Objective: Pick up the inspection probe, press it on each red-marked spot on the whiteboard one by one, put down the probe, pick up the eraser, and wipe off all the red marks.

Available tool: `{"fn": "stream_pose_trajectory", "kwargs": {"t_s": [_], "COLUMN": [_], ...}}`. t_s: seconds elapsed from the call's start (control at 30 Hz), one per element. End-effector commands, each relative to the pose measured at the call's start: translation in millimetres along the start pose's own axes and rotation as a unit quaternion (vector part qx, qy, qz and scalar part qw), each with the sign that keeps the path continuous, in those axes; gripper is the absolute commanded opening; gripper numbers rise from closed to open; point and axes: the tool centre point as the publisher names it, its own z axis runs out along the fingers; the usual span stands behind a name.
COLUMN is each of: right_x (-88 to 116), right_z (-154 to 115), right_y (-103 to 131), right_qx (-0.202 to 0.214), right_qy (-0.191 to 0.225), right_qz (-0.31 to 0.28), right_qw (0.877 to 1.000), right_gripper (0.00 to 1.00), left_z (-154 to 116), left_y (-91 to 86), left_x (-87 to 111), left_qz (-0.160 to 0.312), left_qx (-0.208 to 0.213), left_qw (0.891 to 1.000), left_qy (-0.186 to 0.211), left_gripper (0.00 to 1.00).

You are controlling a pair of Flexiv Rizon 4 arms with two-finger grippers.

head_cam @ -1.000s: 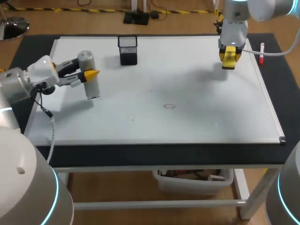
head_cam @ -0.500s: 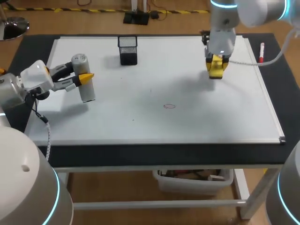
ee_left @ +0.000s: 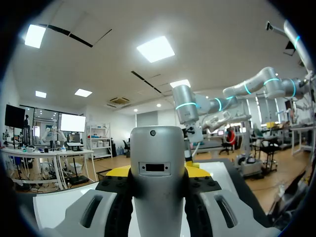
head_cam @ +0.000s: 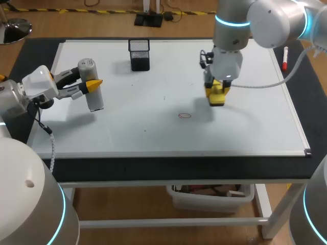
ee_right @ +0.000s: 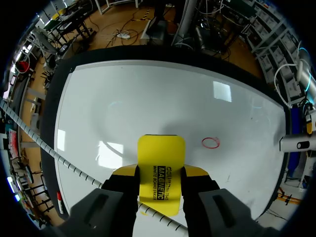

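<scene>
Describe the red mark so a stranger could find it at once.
On the whiteboard, look near the middle, just nearer and left of the yellow eraser in the right gripper. The red mark is a small hollow oval drawn on the board, the only red line there.

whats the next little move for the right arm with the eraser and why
Probably shift the right gripper, shut on the yellow rectangular eraser, a little toward the small red ring mark on the whiteboard and lower it there. The eraser sits beside the mark, not over it, and that mark is unwiped. The left gripper holds the grey cylindrical probe well aside.
</scene>
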Motion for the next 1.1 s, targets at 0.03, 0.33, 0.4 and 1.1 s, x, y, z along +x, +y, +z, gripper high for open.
{"fn": "stream_pose_trajectory", "kwargs": {"t_s": [0.03,0.33,0.4,1.1], "right_x": [-18.5,-27.0,-27.0,-78.3], "right_z": [-1.5,-6.3,-6.3,29.0], "right_y": [17.6,21.3,21.3,33.6], "right_qx": [0.009,0.003,0.003,-0.011], "right_qy": [-0.011,-0.021,-0.021,-0.005], "right_qz": [-0.029,-0.042,-0.042,-0.079], "right_qw": [0.999,0.999,0.999,0.997], "right_gripper": [0.0,0.0,0.0,0.0], "left_z": [1.0,1.0,1.0,1.0], "left_y": [-0.5,-0.5,-0.5,-0.5], "left_x": [1.1,1.1,1.1,1.1], "left_qz": [0.002,0.002,0.002,0.002], "left_qx": [0.0,0.0,0.0,0.0], "left_qw": [1.0,1.0,1.0,1.0], "left_qy": [-0.002,-0.002,-0.002,-0.002], "left_gripper": [0.0,0.0,0.0,0.0]}}
